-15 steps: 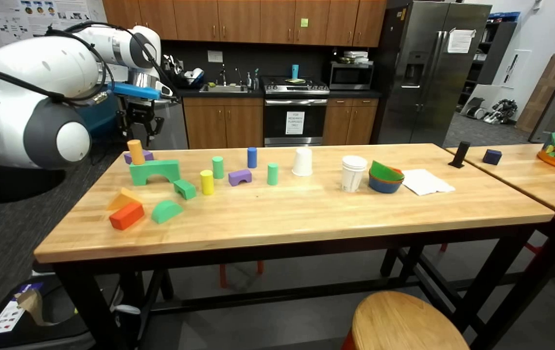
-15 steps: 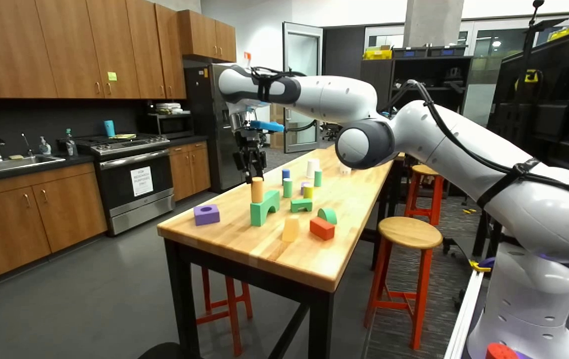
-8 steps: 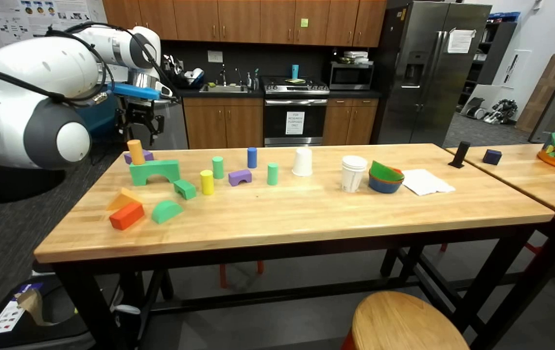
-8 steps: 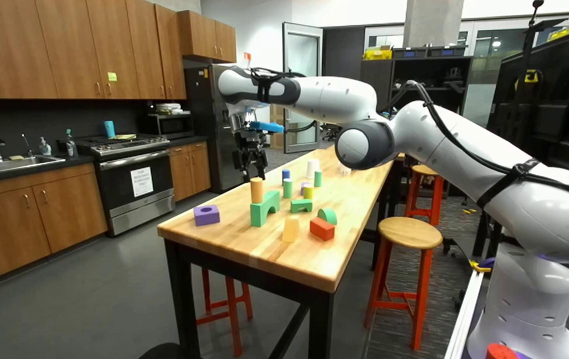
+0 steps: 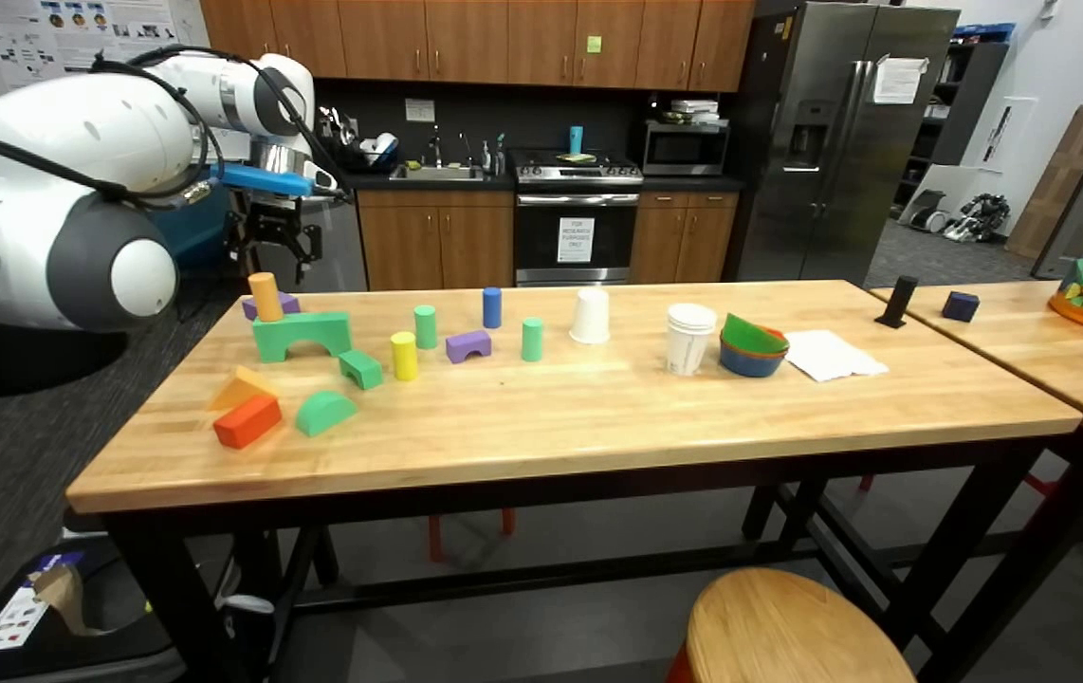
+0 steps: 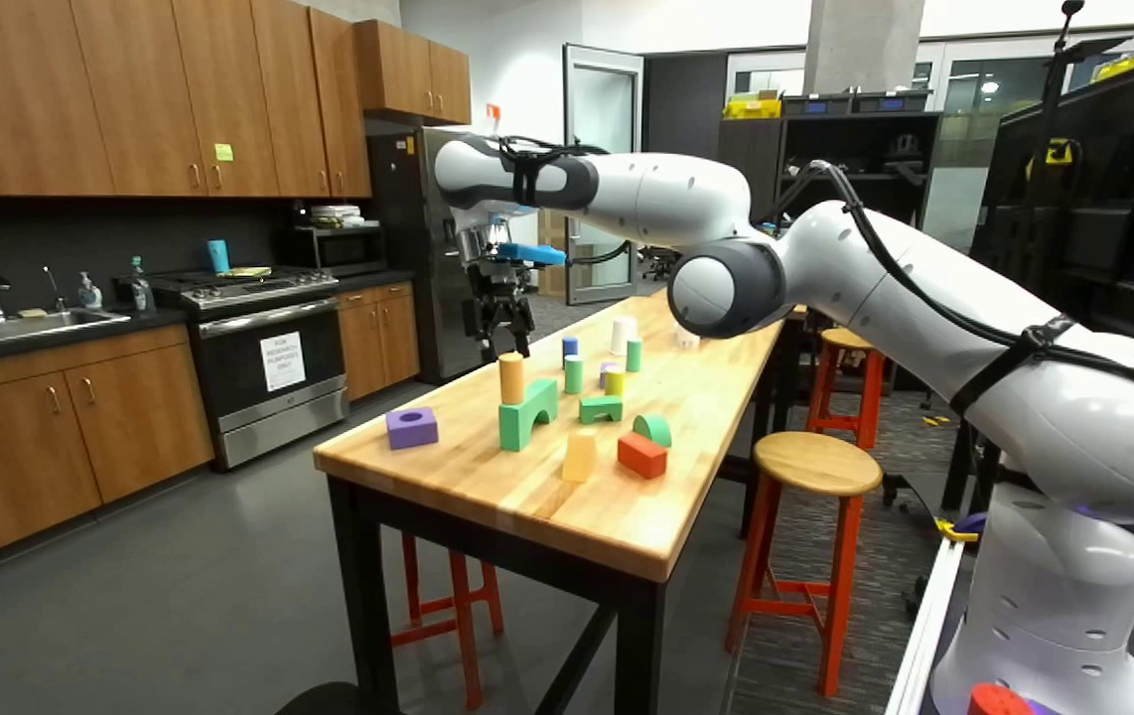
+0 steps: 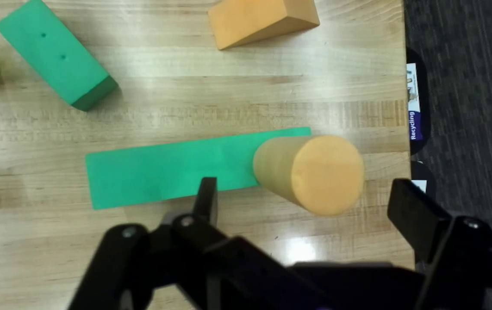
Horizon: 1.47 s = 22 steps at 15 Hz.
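My black gripper [image 7: 305,185] stands open with nothing between its fingers, above the end of the table in both exterior views. An orange cylinder [image 7: 328,174] rises upright from one end of a green arch block [image 7: 164,170]. In the wrist view its round top shows between the two fingertips, apart from both. An exterior view puts the gripper [image 6: 505,346] just above and behind the cylinder [image 6: 511,378]; the exact gap cannot be judged. The green arch [image 5: 304,334] stands on the wooden table, and a purple block with a hole [image 6: 412,428] lies near it.
Close by are a small green arch [image 7: 56,56], an orange wedge [image 7: 267,21], a red block [image 5: 247,422] and a green half-round [image 5: 324,413]. Several upright cylinders, including a yellow one [image 5: 404,356], stand farther along. Beyond are white cups [image 5: 689,337] and stacked bowls [image 5: 752,356].
The gripper's fingers have spread wider apart and their tips sit about as high as before. The arm has barely moved; the orange cylinder and the other blocks stand where they were.
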Each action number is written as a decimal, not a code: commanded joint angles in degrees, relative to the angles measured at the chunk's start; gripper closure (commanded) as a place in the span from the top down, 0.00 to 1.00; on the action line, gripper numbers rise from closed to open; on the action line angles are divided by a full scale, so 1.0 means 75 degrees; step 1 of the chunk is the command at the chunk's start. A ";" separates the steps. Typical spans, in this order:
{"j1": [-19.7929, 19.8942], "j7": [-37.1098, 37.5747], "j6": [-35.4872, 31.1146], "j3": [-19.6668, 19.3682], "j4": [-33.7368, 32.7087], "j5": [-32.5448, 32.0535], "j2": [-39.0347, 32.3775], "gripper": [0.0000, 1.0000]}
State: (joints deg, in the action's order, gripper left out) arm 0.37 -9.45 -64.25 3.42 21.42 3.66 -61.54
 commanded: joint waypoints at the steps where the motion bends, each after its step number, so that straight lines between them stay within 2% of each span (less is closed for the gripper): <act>1: -0.0059 0.0041 0.0009 -0.0055 -0.0129 -0.0095 0.0013 1.00; 5: -0.0164 -0.0041 -0.0058 -0.0133 0.0069 -0.0257 0.0377 1.00; 11: -0.0427 -0.0222 0.0347 -0.0331 0.0077 -0.0762 0.1013 1.00; 15: -0.0520 -0.0726 0.0931 -0.0404 0.0129 -0.1063 0.1461 1.00; 22: -0.0331 -0.1958 0.1748 -0.0323 0.0126 -0.1091 0.2056 1.00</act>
State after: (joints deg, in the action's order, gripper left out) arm -2.79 -19.85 -53.43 1.13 20.90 -3.75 -49.09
